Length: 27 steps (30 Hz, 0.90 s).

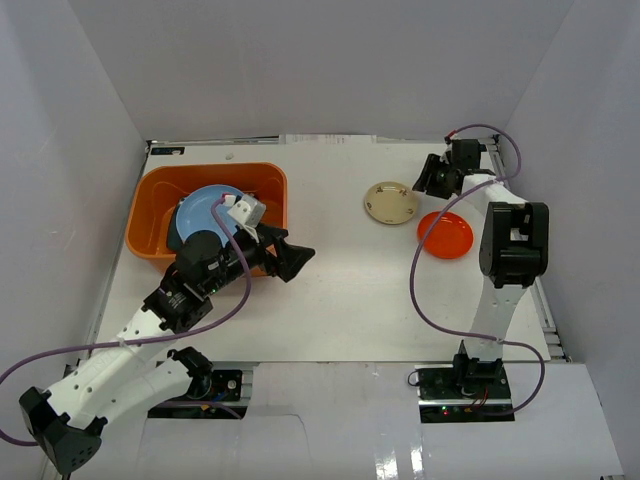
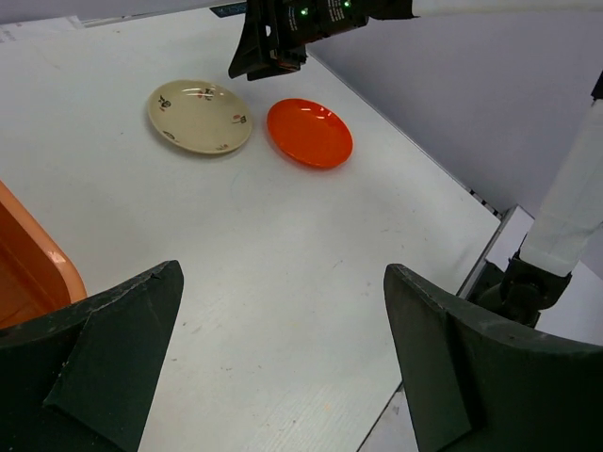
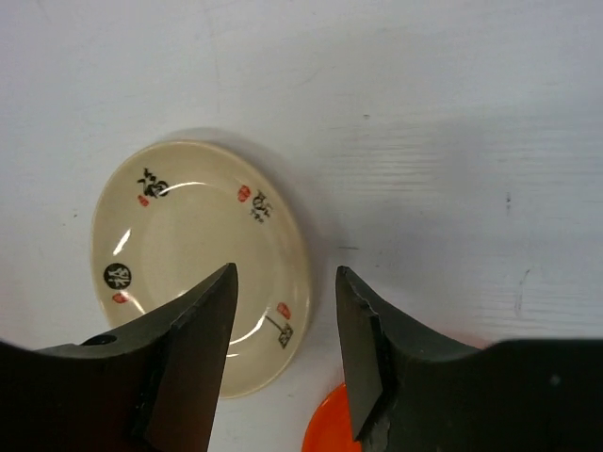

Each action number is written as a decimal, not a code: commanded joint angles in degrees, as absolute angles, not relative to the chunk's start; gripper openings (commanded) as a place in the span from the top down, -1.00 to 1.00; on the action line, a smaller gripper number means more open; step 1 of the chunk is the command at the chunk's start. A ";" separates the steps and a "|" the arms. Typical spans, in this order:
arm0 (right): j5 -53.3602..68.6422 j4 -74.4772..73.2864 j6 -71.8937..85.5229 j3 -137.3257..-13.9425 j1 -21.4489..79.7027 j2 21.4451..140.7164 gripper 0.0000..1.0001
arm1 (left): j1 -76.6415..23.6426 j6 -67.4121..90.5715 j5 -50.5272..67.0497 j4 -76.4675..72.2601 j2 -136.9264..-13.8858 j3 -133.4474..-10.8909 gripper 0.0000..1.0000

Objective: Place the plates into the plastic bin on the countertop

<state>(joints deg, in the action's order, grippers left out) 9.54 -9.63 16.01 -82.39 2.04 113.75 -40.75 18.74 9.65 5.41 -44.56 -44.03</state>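
Note:
The orange plastic bin point(image 1: 152, 215) stands at the back left of the white countertop point(image 1: 340, 290) with a blue plate point(image 1: 203, 212) inside it. A cream plate point(image 1: 391, 201) with small markings and an orange plate point(image 1: 445, 234) lie side by side at the back right. My right gripper point(image 1: 432, 178) hovers over the cream plate's edge, open. In the right wrist view its gap point(image 3: 285, 311) straddles the rim of the cream plate point(image 3: 179, 254), and the orange plate point(image 3: 325, 433) peeks out below. My left gripper point(image 1: 292, 258) is wide open and empty, just right of the bin.
White walls close in the countertop on three sides. In the left wrist view the bin's corner point(image 2: 33, 273) sits at the left, the cream plate point(image 2: 200, 116) and orange plate point(image 2: 310, 132) lie ahead, and the right arm point(image 2: 575, 188) stands at the right.

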 commanded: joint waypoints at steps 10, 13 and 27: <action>20.82 -12.13 14.94 -95.10 -1.05 128.32 0.20 | -41.48 14.41 9.15 3.43 -45.00 -42.80 -0.96; 24.25 -9.67 16.95 -93.00 -1.05 128.94 0.28 | -41.57 14.24 8.53 3.60 -45.44 -42.98 -0.96; 23.44 -1.68 20.13 -82.71 -1.50 121.21 0.08 | -41.57 14.68 7.65 3.34 -45.53 -42.63 -0.96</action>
